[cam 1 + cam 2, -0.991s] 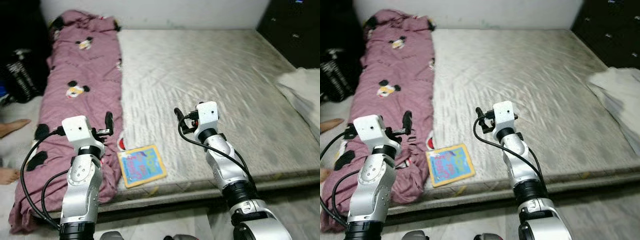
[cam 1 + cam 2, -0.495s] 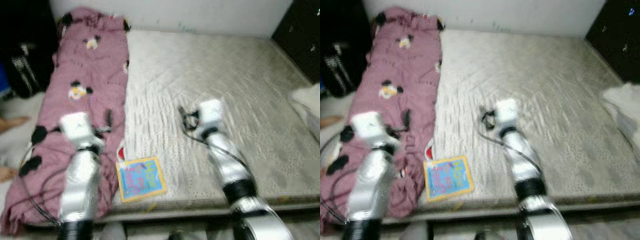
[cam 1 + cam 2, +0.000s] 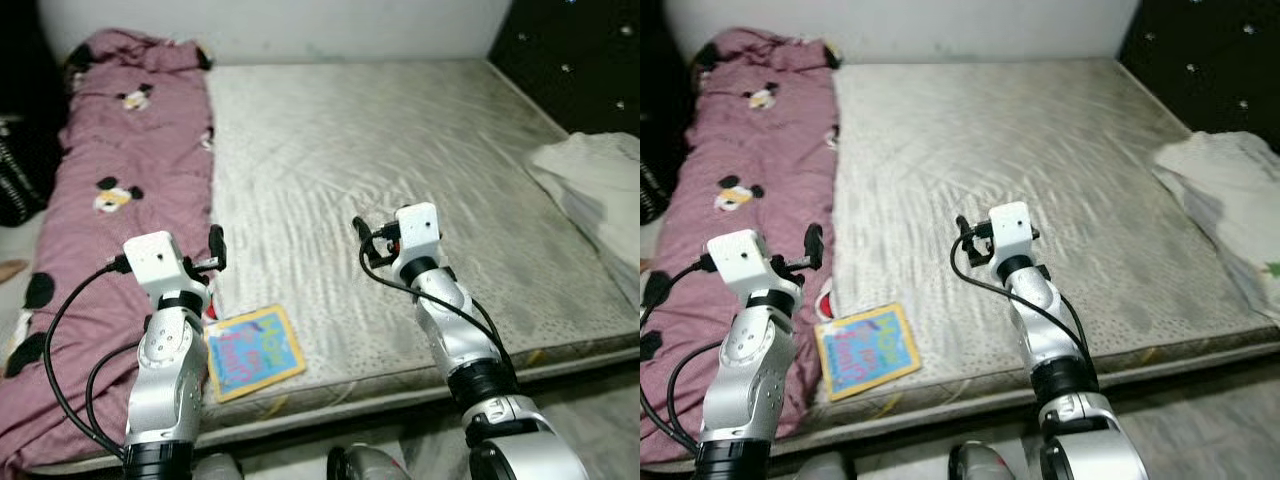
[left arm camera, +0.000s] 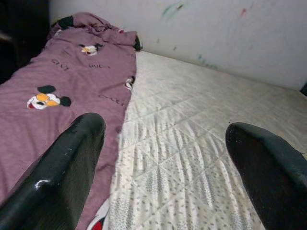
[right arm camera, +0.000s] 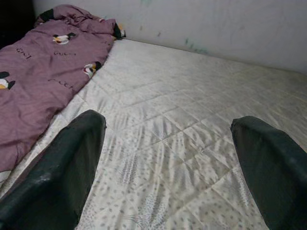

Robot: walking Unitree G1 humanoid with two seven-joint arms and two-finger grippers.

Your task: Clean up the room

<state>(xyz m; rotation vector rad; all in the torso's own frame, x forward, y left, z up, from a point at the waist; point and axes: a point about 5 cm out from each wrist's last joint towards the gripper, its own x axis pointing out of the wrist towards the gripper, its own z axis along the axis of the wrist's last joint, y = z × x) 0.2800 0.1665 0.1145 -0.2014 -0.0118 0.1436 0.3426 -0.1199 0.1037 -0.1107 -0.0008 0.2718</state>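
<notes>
Left eye view: book (image 3: 254, 351) on mattress (image 3: 400, 170) near front edge, beside pink blanket (image 3: 100, 200). Left pincer (image 4: 163, 158) and right pincer (image 5: 168, 163) both apart, empty, above mattress.

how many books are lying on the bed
1. A colourful book lies flat on the mattress near its front edge, beside the pink blanket and just by the left gripper's arm. More could be hidden under the blanket.

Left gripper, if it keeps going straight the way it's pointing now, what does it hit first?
The left gripper, open, points along the bare mattress beside the pink blanket. Probably the mattress surface first, else the wall beyond; depth is unclear.
</notes>
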